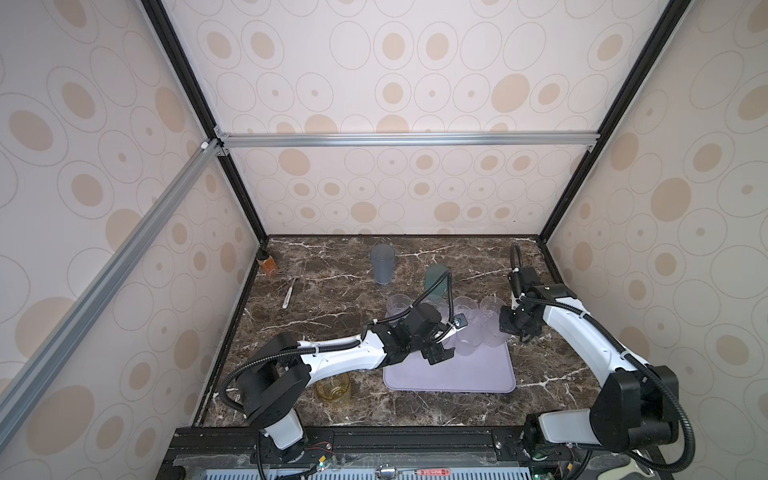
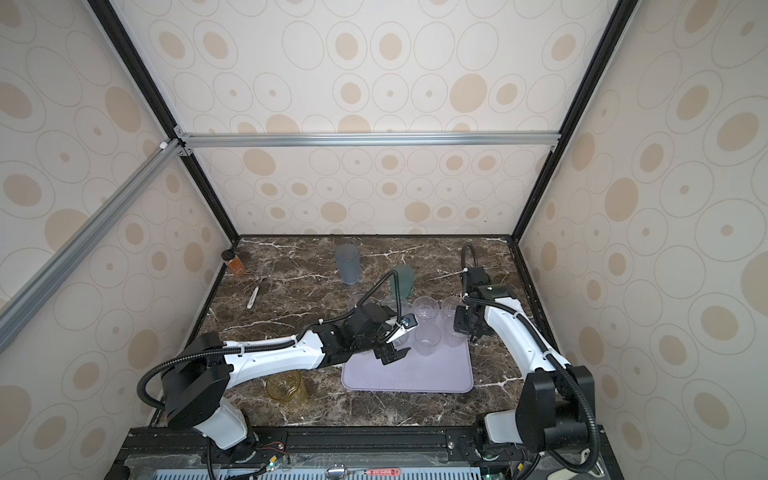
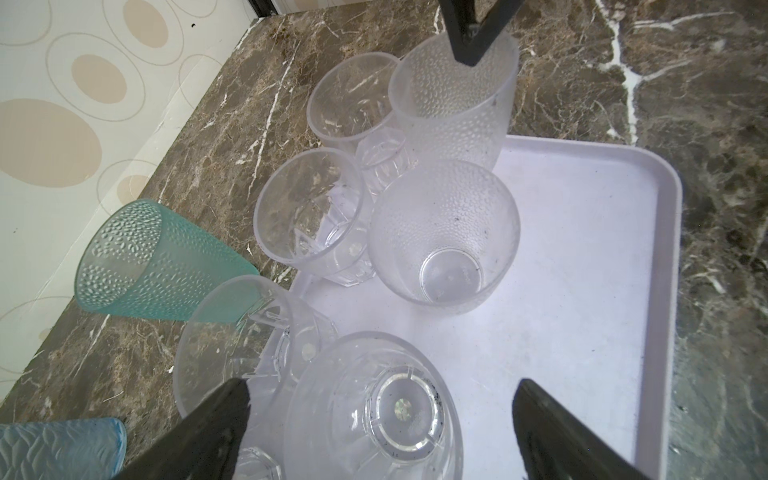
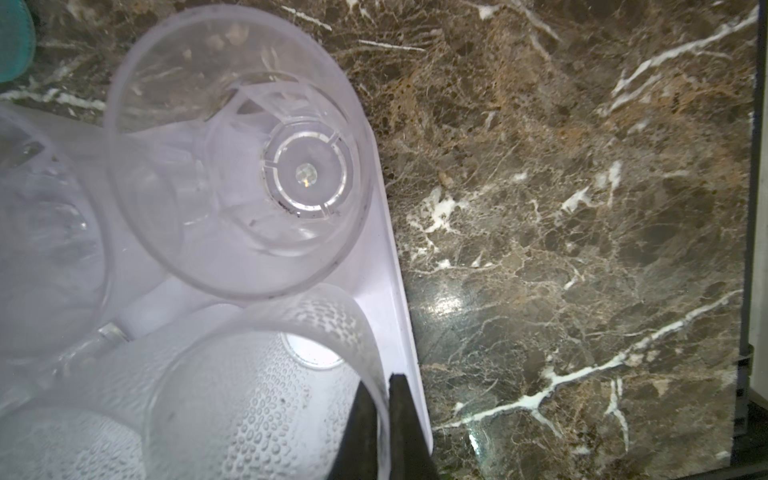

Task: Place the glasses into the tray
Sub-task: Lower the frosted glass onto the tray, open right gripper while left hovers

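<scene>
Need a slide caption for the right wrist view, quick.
Right claw pinches the rim of a frosted tumbler at the edge of the tray, beside a clear faceted tumbler.

My arms: white shells, black joints.
Ribbed black conduit runs along my left arm and right arm, cinched by white zip ties; a blue fitting marks the left wrist.

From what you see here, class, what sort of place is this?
Probably a robot test cell: marble-look tabletop boxed in by aluminium frame and patterned panels, left arm and right arm mounted in front.
</scene>
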`<state>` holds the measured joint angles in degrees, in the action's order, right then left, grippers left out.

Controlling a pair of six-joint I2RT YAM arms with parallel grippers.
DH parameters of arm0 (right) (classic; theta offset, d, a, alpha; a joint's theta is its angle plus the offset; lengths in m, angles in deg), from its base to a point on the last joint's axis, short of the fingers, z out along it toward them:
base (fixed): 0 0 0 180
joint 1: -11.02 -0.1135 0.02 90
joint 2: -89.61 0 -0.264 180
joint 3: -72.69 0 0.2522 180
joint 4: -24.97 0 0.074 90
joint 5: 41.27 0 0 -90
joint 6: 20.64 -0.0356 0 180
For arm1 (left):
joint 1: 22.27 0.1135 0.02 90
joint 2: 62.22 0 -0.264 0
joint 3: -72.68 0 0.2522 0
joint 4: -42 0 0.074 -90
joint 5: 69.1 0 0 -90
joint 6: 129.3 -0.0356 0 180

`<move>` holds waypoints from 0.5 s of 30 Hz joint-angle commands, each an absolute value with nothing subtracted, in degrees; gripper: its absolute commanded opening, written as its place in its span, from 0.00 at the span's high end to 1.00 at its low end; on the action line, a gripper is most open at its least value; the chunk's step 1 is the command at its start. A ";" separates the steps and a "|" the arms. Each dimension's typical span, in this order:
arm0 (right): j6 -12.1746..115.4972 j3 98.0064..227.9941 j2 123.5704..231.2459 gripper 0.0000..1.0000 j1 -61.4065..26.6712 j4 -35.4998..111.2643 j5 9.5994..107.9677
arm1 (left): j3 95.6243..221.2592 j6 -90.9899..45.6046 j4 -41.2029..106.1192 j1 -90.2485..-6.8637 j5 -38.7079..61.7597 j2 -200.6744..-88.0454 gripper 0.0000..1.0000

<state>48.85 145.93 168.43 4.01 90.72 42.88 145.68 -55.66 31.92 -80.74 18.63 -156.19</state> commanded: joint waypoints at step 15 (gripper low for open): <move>49.67 144.16 172.57 1.00 4.96 86.94 41.30 | 147.59 -56.16 30.74 -80.19 17.92 -156.35 0.01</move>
